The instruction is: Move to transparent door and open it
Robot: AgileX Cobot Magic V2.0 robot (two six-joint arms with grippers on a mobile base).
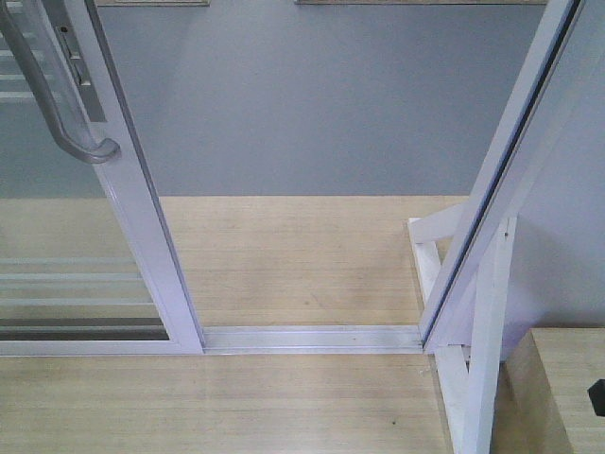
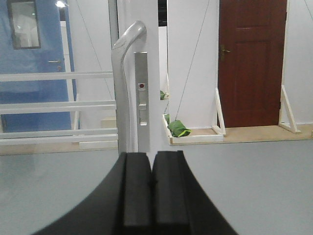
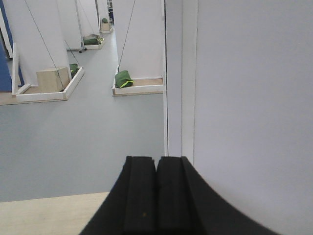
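Note:
The transparent door [image 1: 142,218] stands at the left of the front view, slid aside, with a gap between its white stile and the right frame post [image 1: 501,180]. Its curved grey pull handle [image 1: 57,104] is at the top left. In the left wrist view the handle [image 2: 122,88] and a lock plate [image 2: 142,95] stand straight ahead, beyond my left gripper [image 2: 150,155], which is shut and empty. My right gripper [image 3: 156,160] is shut and empty, facing the white frame post [image 3: 173,78] and a white wall panel. Neither gripper shows in the front view.
The metal floor track [image 1: 312,338] crosses the doorway on a wooden platform. White wooden braces [image 1: 473,359] prop the right frame. Beyond lie grey floor, a brown door [image 2: 252,63], a blue door [image 2: 29,63] and green bags [image 2: 178,128] on wooden bases.

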